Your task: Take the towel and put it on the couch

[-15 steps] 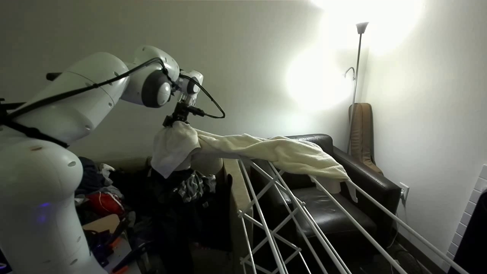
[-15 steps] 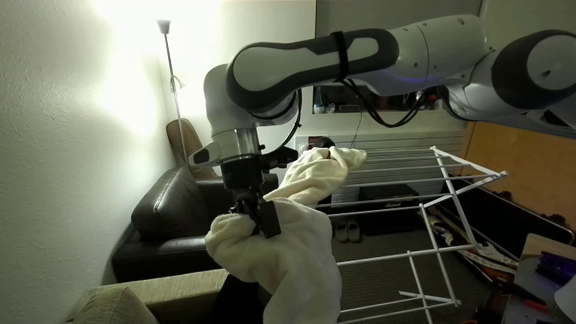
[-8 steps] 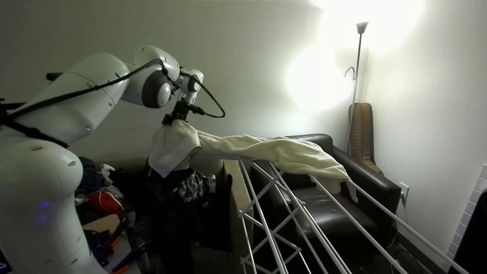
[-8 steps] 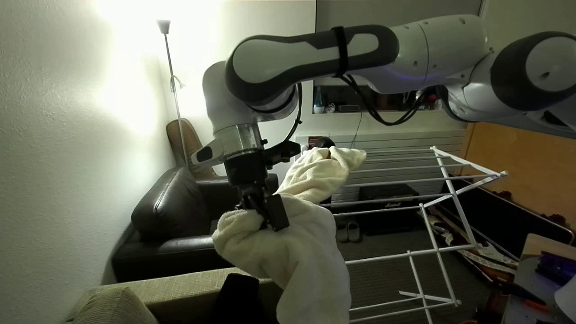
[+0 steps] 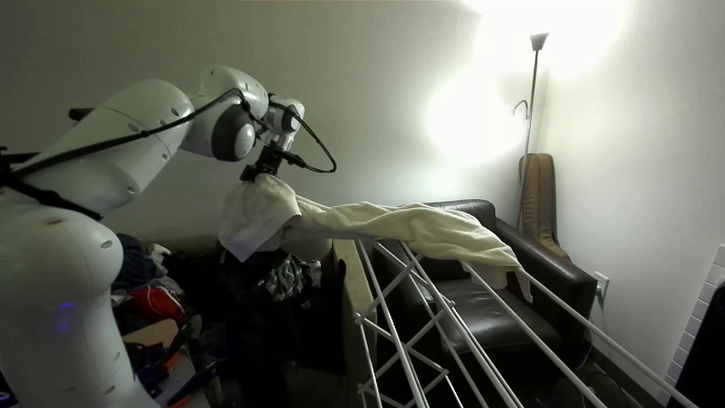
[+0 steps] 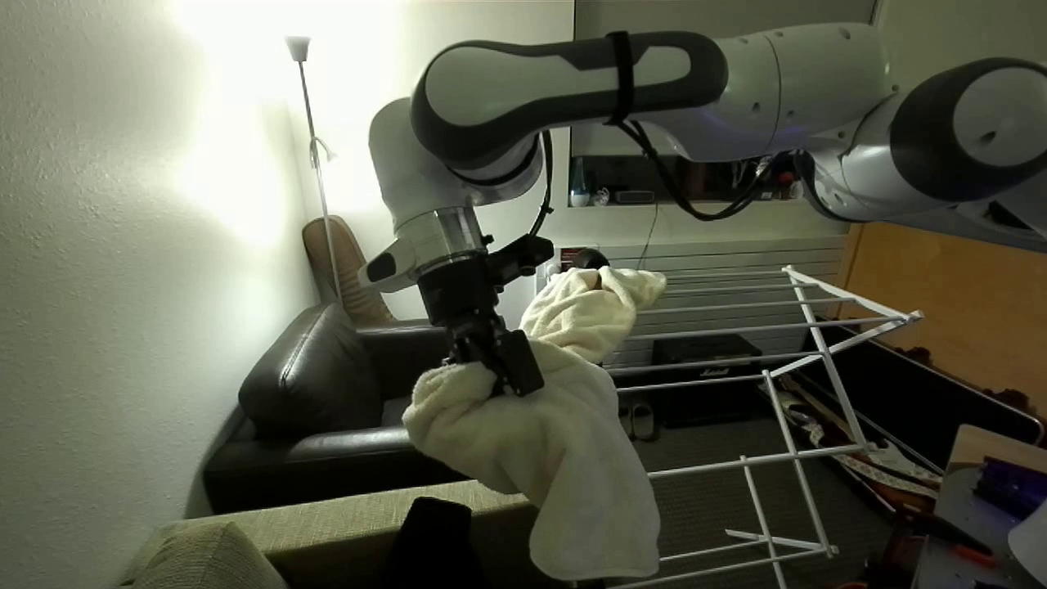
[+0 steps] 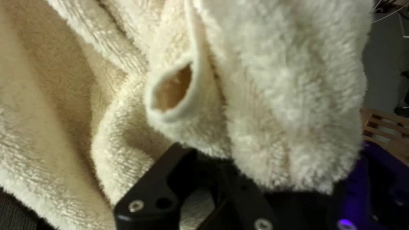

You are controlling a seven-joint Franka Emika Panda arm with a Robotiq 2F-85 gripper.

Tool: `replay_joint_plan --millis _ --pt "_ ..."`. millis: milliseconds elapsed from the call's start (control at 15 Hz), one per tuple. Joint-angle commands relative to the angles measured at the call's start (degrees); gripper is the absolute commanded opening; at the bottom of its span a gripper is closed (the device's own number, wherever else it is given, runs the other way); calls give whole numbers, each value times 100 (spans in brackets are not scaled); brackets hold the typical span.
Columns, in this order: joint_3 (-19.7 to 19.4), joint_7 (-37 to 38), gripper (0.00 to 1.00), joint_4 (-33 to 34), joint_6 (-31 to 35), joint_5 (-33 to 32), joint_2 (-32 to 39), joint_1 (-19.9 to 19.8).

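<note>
I've got the claw [image 6: 497,384] clamped on a bunched fold of the cream towel [image 6: 593,474], fingers [image 6: 522,366] sunk in cloth; how narrow the gap is, I can't tell. Near cloth hangs below the claw; the far end drapes across the white drying rack [image 6: 793,455].

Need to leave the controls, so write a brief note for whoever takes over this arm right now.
Black two-fingered end effector: closed on the long bunched cream plush towel.
Towel: one end hangs from the grip; the far end lies over the white thin-barred drying rack.
Done: grasp made, gripped end held up.
Left: lift it off the rack, onto the dark boxy leather couch or beige fabric couch; which is meant is unclear.
</note>
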Motion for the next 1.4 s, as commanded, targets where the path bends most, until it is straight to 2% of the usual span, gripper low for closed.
replay_joint_plan --millis 0,800,867,1000,1067,1133,1200,1333 --pt "70 -147 2 199 -192 16 58 38" --pt "5 -460 2 384 122 -249 282 221" --pt "-21 -487 7 390 154 -316 277 251" --pt "-27 -559 31 375 198 -411 250 271" --pt "-28 -590 26 354 293 -441 225 273" --pt "-12 -382 14 301 176 -314 280 196" --pt "-14 -384 23 305 186 -323 281 203" --pt "-24 -384 17 304 185 -323 307 202"
